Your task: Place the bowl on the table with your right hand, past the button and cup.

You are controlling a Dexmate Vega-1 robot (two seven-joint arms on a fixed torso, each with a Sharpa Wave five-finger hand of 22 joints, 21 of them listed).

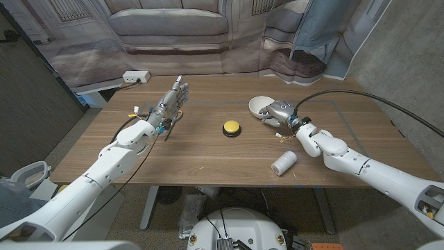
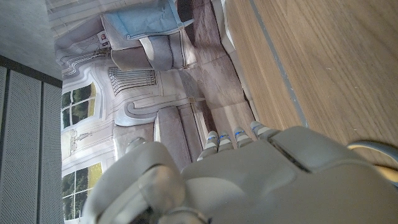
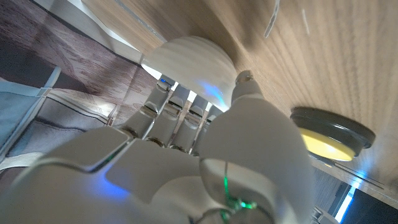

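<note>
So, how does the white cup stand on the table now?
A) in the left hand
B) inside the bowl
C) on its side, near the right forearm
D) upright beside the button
C: in the head view the cup lies tipped over on the table, close to the right forearm.

Glossy white bowl (image 1: pixel 261 105), matt wood-grain table (image 1: pixel 208 153), shiny yellow button (image 1: pixel 231 128).

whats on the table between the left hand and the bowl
The yellow button sits between the left hand and the bowl, seen in the head view.
</note>
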